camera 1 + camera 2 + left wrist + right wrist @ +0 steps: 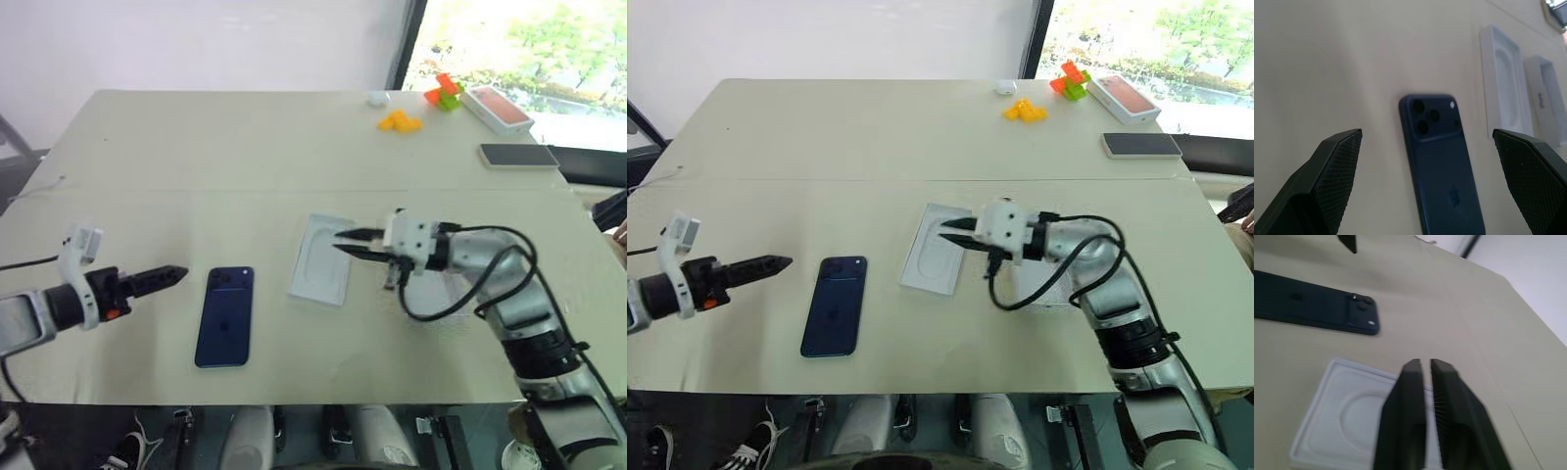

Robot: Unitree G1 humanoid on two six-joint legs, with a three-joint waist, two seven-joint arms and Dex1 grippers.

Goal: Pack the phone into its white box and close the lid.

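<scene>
- The phone lies flat and face down on the near part of the table, its dark blue glossy back up and its camera bump at the far end; nothing touches it.
- The left gripper hovers just to the left of the phone, pointing toward it. In the left wrist view its two black fingers stand wide apart with the phone between them in the line of sight; they grasp nothing.
- Right of the phone and a little farther back lies a flat white insert with an oval recess, clear of the phone.
- The right gripper reaches in from the right and hangs over the right edge of the insert. In the right wrist view its fingers are pressed almost together with a thin slit between them, and nothing is caught between them.
- The white box shows in the left wrist view just beyond the insert, an open shallow tray; in the head views the right arm and its black cable cover most of it.
- Far back on the right of the table lies a dark grey slab.
- Behind it lie an orange-topped white box, some orange and green blocks, yellow pieces and a small white object.
</scene>
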